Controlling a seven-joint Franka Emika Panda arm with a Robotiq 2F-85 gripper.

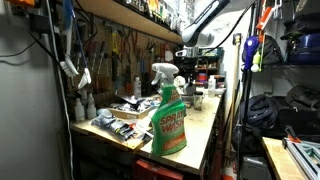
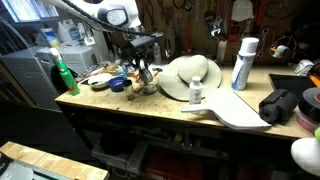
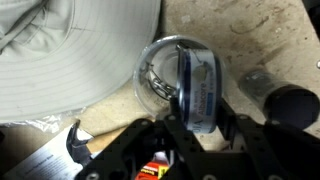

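The pincer (image 3: 197,128) is sitting at the bottom middle of the wrist view, pinching a little blue thing (image 3: 198,88). The little blue thing is hanging right over a clear jar (image 3: 155,75) in the middle. A big pale hat (image 3: 70,50) is lying just beside the jar, upper left, on the table (image 3: 265,30).

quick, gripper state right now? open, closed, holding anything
gripper: closed, it seems, on a small blue can, above a glass jar beside the hat.
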